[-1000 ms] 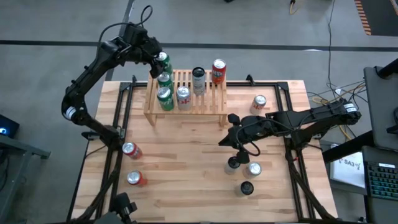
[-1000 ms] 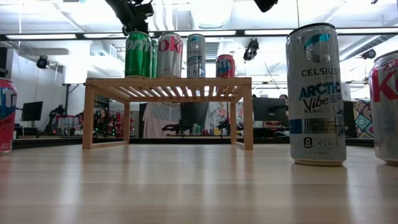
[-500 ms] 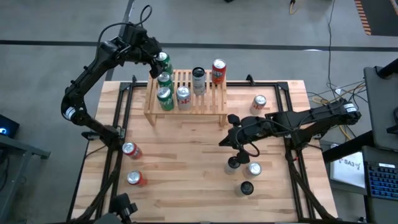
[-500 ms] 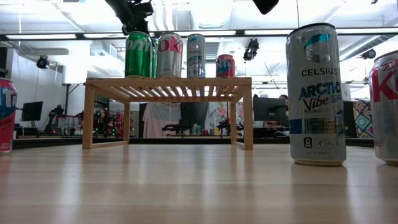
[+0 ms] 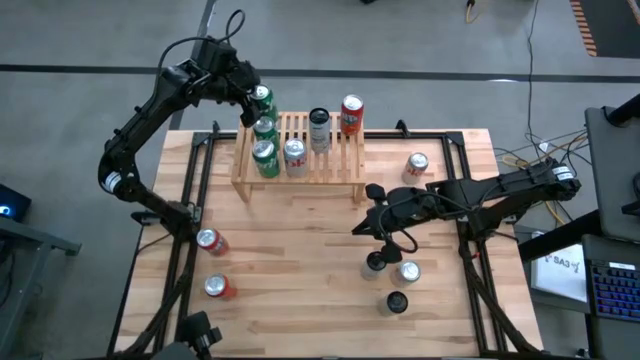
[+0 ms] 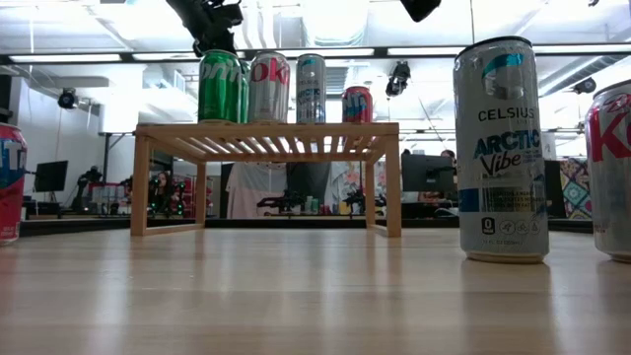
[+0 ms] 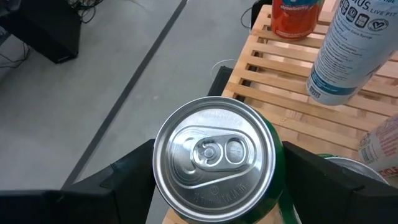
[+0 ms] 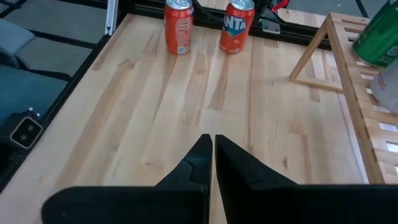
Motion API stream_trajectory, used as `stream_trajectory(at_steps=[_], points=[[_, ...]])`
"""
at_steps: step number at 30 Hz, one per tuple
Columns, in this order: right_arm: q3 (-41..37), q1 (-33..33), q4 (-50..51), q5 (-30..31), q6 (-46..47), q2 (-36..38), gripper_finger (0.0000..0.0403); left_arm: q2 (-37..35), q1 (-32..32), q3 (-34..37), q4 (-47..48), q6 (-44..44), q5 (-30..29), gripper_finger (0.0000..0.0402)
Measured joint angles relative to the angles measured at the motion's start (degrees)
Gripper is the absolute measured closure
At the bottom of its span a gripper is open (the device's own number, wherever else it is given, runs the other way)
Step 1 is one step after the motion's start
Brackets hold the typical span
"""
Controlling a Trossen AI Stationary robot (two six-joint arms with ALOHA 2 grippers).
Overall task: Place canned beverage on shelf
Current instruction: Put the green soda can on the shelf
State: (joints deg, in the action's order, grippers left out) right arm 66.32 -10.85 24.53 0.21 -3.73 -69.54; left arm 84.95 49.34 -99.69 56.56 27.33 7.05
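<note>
The shelf [image 5: 330, 165] [image 6: 266, 138] stands at the table's far side. On it are two green cans [image 5: 265, 157], a silver can [image 5: 295, 153], a tall white can [image 5: 319, 128] and a red can [image 5: 351, 113]. My left gripper [image 5: 252, 100] [image 7: 217, 180] is at the shelf's far left corner, shut on a third green can [image 5: 262, 97] [image 7: 214, 158]. My right gripper [image 5: 358, 228] [image 8: 213, 142] hangs shut above the bare tabletop, right of centre, touching nothing. My left gripper pinches the green can's side wall, just below its top rim [image 7: 273, 143], between its two fingers [image 7: 134, 171], one on each side. The fingers slant down from the far left. The can is upright over the shelf's far left corner; whether its base rests on the slats I cannot tell.
Loose cans stand on the table: two red ones at the near left [image 5: 210, 240] [image 5: 218, 287], one at the far right [image 5: 417, 163], and three under the right arm [image 5: 376, 262] [image 5: 408, 271] [image 5: 397, 301]. A tall Celsius can [image 6: 500, 148] fills the low view's right.
</note>
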Motion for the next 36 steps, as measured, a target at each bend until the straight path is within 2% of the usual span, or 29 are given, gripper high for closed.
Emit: stream_trajectory(at_steps=[22, 36], points=[[0.0, 0.0, -0.1, 0.0, -0.8, 0.0, 0.0394, 0.0, 0.0, 0.3, -1.0, 0.0, -0.3, 0.0120], [0.0, 0.0, -0.9, 0.0, -0.8, 0.0, 0.0394, 0.0, 0.0, 6.3, -5.1, -0.3, -0.6, 0.0120]])
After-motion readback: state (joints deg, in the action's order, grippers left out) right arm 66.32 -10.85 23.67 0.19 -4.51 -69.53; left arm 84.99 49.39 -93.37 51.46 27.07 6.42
